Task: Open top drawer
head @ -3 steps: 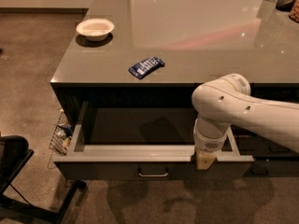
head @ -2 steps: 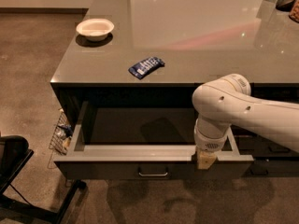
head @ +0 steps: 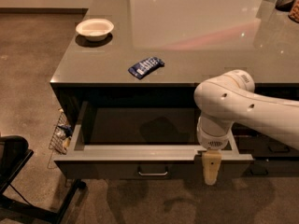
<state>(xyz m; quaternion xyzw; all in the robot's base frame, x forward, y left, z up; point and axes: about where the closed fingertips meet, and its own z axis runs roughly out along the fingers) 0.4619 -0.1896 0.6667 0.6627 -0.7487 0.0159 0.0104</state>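
Note:
The top drawer [head: 117, 164] is a wide, shallow dark-grey drawer under the counter top, pulled well out, with its lighter grey inside showing and nothing visible in it. A small metal pull [head: 153, 173] sits at the middle of its front. My gripper [head: 211, 168] hangs from the white arm [head: 243, 106] and reaches down over the right part of the drawer's front edge, right of the pull. One tan finger shows against the drawer front.
A grey counter top [head: 196, 45] holds a white bowl [head: 95, 29] at the far left and a blue packet [head: 145, 66] near the front edge. A wire basket [head: 60, 134] stands left of the drawer. A black chair base [head: 18, 181] is at the lower left. More dark drawers [head: 273, 148] lie at the right.

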